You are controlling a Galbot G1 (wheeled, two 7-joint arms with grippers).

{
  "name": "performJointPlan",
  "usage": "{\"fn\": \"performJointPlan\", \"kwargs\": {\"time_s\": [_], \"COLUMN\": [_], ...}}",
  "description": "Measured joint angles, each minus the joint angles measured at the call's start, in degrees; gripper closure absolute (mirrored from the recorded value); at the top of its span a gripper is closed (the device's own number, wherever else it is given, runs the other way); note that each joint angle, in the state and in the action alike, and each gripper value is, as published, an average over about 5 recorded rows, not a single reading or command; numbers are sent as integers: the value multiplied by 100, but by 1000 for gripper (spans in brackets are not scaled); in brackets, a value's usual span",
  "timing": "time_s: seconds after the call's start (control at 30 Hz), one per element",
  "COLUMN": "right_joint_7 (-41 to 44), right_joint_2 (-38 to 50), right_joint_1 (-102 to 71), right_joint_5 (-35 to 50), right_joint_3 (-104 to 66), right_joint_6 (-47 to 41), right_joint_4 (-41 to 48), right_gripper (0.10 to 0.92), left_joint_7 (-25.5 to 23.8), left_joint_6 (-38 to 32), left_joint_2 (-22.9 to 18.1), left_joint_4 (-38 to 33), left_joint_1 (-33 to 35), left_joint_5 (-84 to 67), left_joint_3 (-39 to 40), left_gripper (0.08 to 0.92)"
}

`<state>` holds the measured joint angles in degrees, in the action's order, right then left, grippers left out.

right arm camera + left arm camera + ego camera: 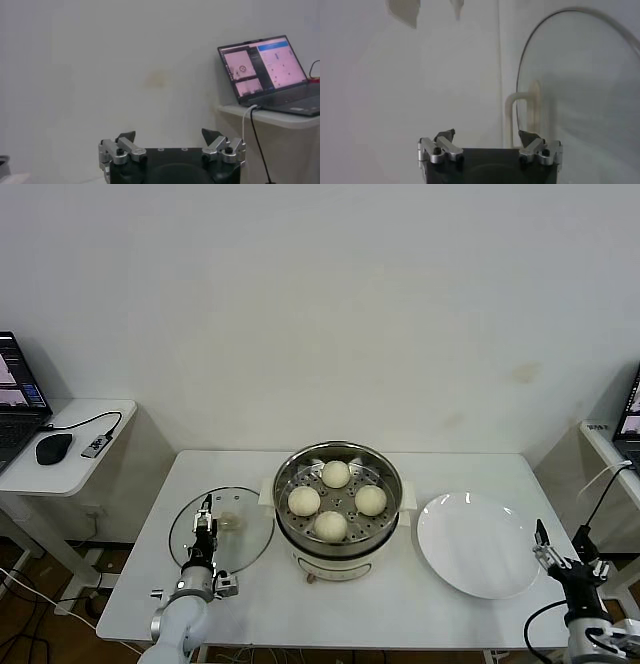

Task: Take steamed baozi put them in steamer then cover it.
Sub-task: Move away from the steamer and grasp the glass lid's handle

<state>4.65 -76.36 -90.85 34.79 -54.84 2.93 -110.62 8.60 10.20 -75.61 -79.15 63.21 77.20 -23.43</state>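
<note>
Head view: four baozi (pixel 331 500) in the steamer (pixel 338 536), mid-table; cover (pixel 221 530) flat at its left, plate (pixel 480 545) at its right.

Left wrist: my left gripper (pixel 487 136) over the cover — fingers apart.

Right wrist: my right gripper (pixel 169 136) spread, empty — laptop (pixel 270 75) beyond.

Cover (pixel 580 90) rim cut off in left wrist view

The steamer (pixel 338 506) stands open-topped at mid worktop (pixel 440 614), four steamed baozi (pixel 336 500) filling its tray; the cover (pixel 222 529) lies flat just to its left, the left hand (pixel 204 519) spread wide over it; a plate (pixel 477 544) fills the right side; the front strip lies bare.
</note>
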Motion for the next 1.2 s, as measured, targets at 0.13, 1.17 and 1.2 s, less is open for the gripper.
{"fn": "performJointPlan", "kwargs": {"time_s": [0.13,1.17,1.2], "right_joint_7": [6,49,49], "right_joint_2": [-13,3,0], "right_joint_1": [3,-145,-145], "right_joint_5": [-9,-54,-54], "right_joint_3": [6,-39,-44], "right_joint_6": [4,-13,-13], "right_joint_4": [11,-48,-49], "right_gripper": [203,203,203], "left_joint_7": [35,399,415], "left_joint_6": [54,-31,-40], "left_joint_2": [-21,-51,-52], "left_joint_4": [132,901,906], "left_joint_1": [-122,-419,-418], "left_joint_5": [5,-206,-206], "left_joint_3": [3,-10,-19], "left_gripper": [177,745,779]}}
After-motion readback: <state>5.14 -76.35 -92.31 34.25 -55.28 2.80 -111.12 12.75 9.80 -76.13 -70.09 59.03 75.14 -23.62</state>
